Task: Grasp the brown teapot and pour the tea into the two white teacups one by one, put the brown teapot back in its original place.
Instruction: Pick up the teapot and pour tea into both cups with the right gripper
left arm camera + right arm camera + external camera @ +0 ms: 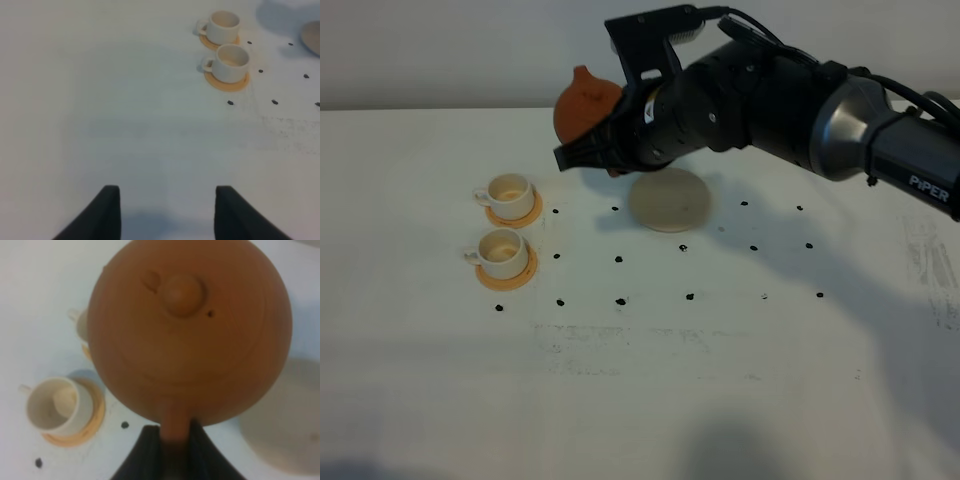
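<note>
My right gripper (583,152) is shut on the loop handle of the brown teapot (585,100), holding it in the air between the cups and the pale beige coaster (668,200), its original place. In the right wrist view the teapot (190,330) fills the frame, lid knob up, above the gripper (175,447). The two white teacups (510,190) (502,250) stand on orange coasters at the left; one (55,405) shows a cream inside, the other (79,322) is mostly hidden. No tea shows. My left gripper (165,215) hovers open over bare table, far from the cups (223,26) (232,62).
Small black dots (619,259) mark a grid on the white table (720,400) around the beige coaster (312,37). The orange coasters (517,213) (508,276) lie under the cups. The right arm (800,110) reaches in from the right above the table.
</note>
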{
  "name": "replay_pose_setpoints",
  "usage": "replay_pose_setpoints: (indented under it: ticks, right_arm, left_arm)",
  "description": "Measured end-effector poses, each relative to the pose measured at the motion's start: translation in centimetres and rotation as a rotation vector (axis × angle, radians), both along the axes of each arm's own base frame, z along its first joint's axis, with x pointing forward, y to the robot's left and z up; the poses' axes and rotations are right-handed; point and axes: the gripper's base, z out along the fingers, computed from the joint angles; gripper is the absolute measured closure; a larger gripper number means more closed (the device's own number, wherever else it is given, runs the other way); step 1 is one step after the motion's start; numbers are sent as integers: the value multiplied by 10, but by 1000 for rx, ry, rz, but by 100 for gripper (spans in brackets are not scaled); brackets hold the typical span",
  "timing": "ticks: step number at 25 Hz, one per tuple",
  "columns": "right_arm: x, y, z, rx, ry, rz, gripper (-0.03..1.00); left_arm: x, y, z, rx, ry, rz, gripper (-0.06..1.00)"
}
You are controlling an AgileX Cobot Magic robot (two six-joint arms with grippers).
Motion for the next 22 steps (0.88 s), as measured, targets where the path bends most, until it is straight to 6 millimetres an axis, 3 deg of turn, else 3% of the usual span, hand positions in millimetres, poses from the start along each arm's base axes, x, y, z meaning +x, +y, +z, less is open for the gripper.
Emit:
replay_pose_setpoints:
  ticks: [12,22]
  right_arm:
    - [-32,3,-24,-66,6,102,88]
    - [-50,18,-27,-137,-57,218,88]
  left_arm:
    - [0,0,0,0,0,0,50]
    - [0,0,0,0,0,0,50]
